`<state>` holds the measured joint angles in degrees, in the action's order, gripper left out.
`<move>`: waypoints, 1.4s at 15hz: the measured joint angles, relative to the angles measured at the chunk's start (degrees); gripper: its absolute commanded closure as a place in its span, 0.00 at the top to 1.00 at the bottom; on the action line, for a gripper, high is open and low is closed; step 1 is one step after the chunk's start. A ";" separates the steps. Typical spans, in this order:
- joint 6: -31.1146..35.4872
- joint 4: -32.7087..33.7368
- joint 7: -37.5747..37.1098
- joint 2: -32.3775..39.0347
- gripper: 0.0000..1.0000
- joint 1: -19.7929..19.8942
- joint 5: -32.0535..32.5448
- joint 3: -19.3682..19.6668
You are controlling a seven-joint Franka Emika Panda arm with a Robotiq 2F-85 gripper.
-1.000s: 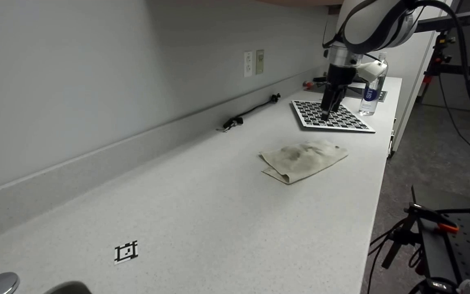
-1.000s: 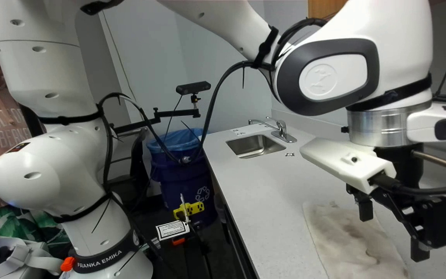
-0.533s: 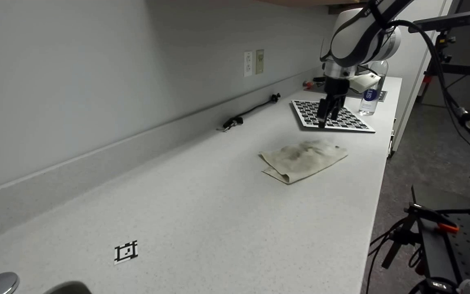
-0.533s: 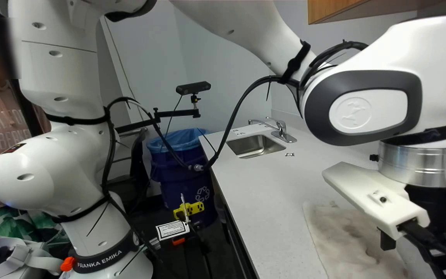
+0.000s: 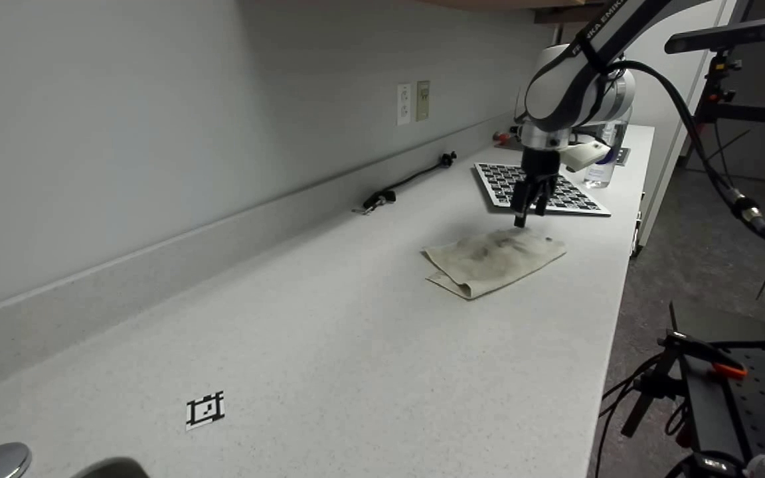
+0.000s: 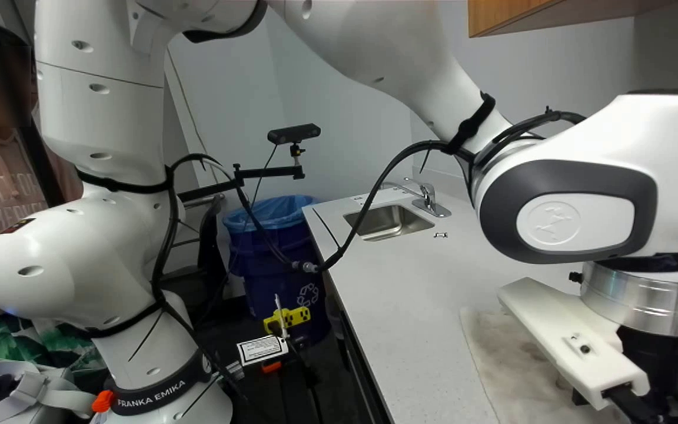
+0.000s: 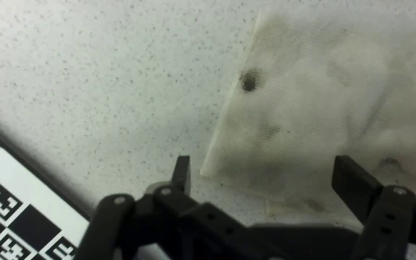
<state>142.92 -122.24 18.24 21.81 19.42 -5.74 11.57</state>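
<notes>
Cloth: cloth [image 5: 499, 262] is folded and stained, laid on the worktop [image 5: 329, 358] just beside the marker board [image 5: 572, 199], a strip of worktop left between.
Tool: tool [image 7: 262, 169] is spread wide, nothing gripped. Posed over the board/cloth gap; contact with the cloth cannot be confirmed.
Tool-to-cloth: judged the governing relation. Cloth is placed below the tool and outward, away from the board. In the wrist view its board-side corner is framed between the fingers, close to the board-side finger [image 7: 181, 173]; the opposite finger [image 7: 352, 184] is seen over fabric.
Cloth axis: judged to be run away from the board; far end is cut off in the wrist view, so not certain.
Bottle: bottle [image 5: 598, 174] is stood upright beside the board, on the side away from the cloth.
Sink: sink [image 6: 401, 221] is set well apart from the board, past the cloth.
</notes>
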 measured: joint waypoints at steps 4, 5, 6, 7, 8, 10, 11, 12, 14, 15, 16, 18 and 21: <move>0.00 0.23 0.00 2.07 1.00 0.67 0.00 -0.34; 0.00 0.49 0.00 2.59 1.00 0.86 0.00 -0.42; 0.00 0.82 0.00 3.10 1.00 0.99 0.00 -0.51; 0.00 1.21 0.00 3.57 1.00 1.06 0.00 -0.59; 0.00 1.72 0.00 4.04 1.00 1.06 0.00 -0.69; 0.00 2.91 -0.01 5.00 1.00 1.07 0.00 -1.08; 0.00 3.58 -0.01 5.48 1.00 1.08 0.00 -1.36; 0.00 4.24 -0.02 5.96 1.00 1.08 0.00 -1.63; -0.01 5.47 -0.04 6.91 0.74 1.10 0.00 -2.12; -0.04 5.98 -0.04 7.30 0.69 1.10 0.00 -2.25; -0.10 6.51 -0.06 7.61 0.68 1.10 0.00 -2.34; -0.10 7.21 -0.06 7.80 0.53 1.10 0.00 -2.40; -0.10 8.07 -0.17 7.79 0.28 1.10 0.00 -2.41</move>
<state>142.82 -114.17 18.07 29.60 20.52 -5.74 9.16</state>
